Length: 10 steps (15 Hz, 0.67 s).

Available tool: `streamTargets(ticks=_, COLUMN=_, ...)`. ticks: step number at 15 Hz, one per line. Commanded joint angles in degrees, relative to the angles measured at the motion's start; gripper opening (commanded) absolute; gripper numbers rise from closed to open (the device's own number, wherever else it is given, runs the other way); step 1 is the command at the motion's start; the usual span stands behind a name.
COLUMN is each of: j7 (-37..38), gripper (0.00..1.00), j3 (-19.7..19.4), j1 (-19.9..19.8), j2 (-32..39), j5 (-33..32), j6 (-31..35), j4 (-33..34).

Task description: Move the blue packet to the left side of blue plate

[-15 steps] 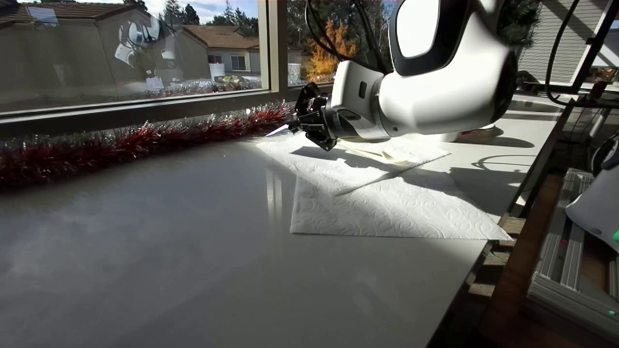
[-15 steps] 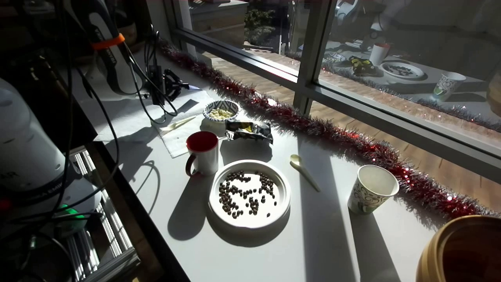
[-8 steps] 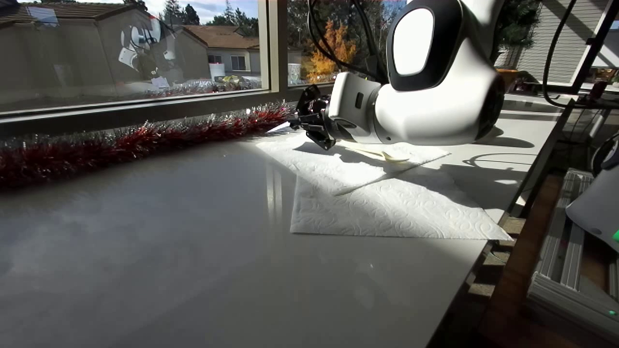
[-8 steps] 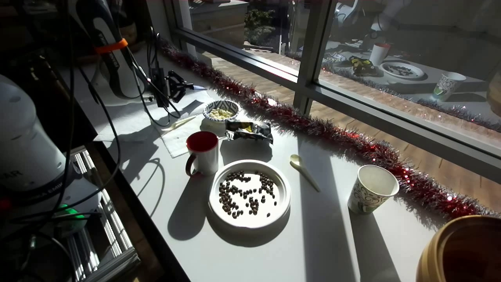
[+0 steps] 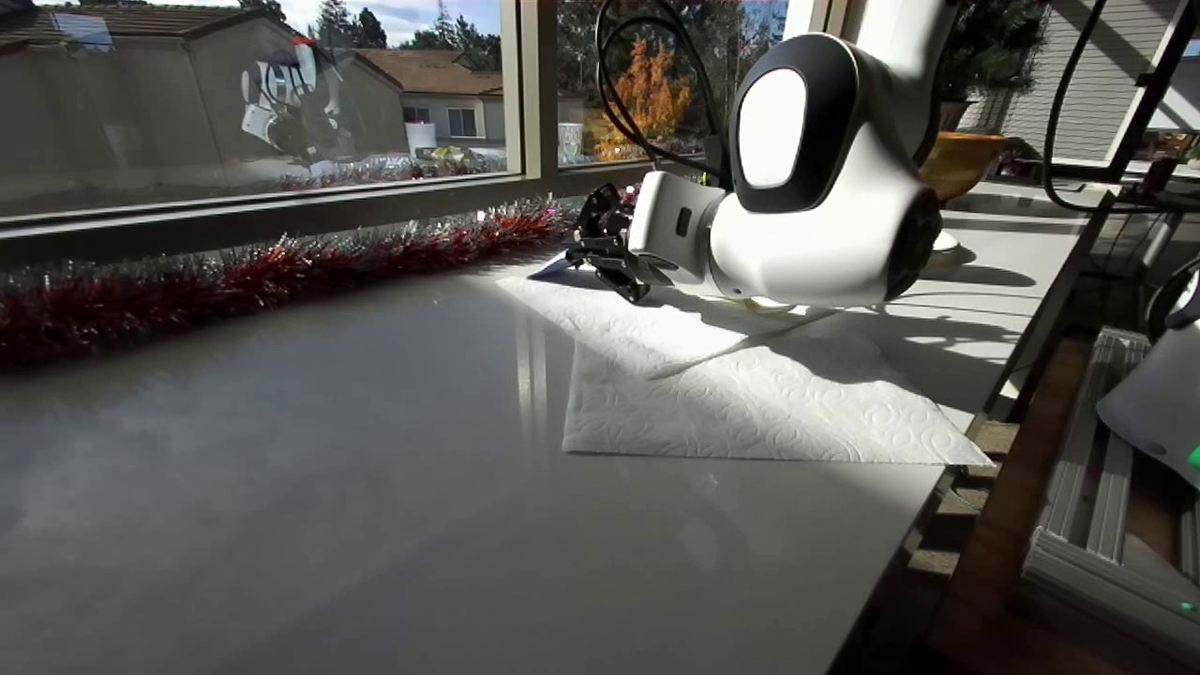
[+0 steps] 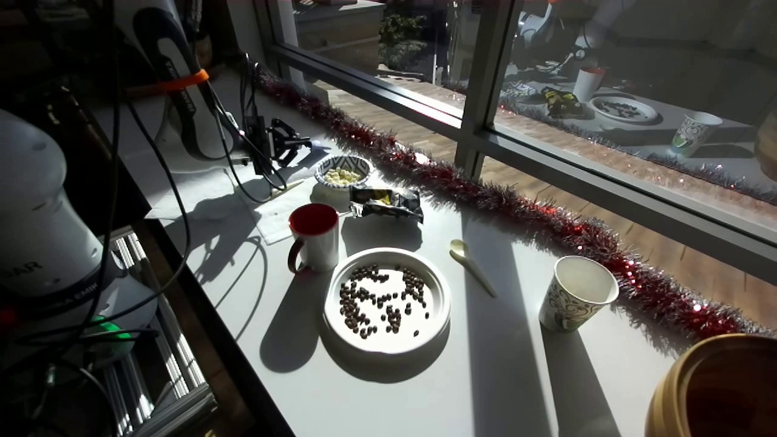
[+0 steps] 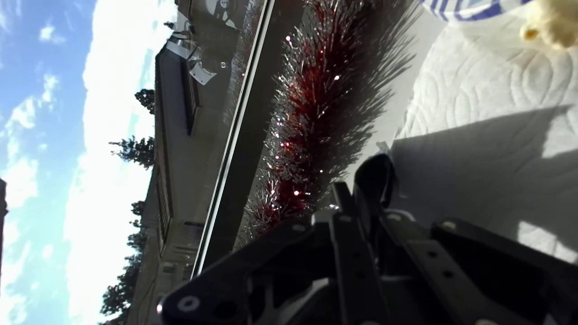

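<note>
My gripper (image 5: pixel 577 257) is low over the paper towel beside the window tinsel, its fingers close together. It is shut on a dark flat packet, the blue packet (image 7: pixel 375 178), which sticks out past the fingertips in the wrist view. The packet's bluish end (image 5: pixel 551 267) shows in an exterior view; whether it touches the surface I cannot tell. The blue plate, a small dish with a blue-and-white patterned wall (image 6: pixel 343 162), holds popcorn and stands to the right of my gripper (image 6: pixel 303 145). Its edge (image 7: pixel 469 10) shows at the top of the wrist view.
Red-silver tinsel (image 7: pixel 311 104) runs along the window. Paper towels (image 5: pixel 750 403) lie under the arm. Near the dish are a black-yellow wrapper (image 6: pixel 386 204), a white-red mug (image 6: pixel 320 246) and a white plate (image 6: pixel 388 347) of dark beans. A paper cup (image 6: pixel 576 297) stands farther off.
My gripper has come down towards the towel, with the packet in it. In an exterior view it has also shifted right, closer to the patterned dish. The objects on the table look unmoved.
</note>
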Motion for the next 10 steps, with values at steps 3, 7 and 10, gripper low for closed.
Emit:
streamTargets(ticks=3, j7=-4.99, gripper=0.54, j3=5.92, j1=-7.61, j2=-3.49, j5=3.77, j6=5.14, j4=-1.09)
streamTargets(ticks=7, j7=-9.49, gripper=0.8, j3=12.56, j1=-13.64, j2=-12.41, j5=15.43, j6=19.04, j4=-4.1)
streamTargets(ticks=10, j7=-9.83, gripper=1.0, j3=14.64, j1=-15.42, j2=-21.95, j5=24.54, j6=31.55, j4=-6.73)
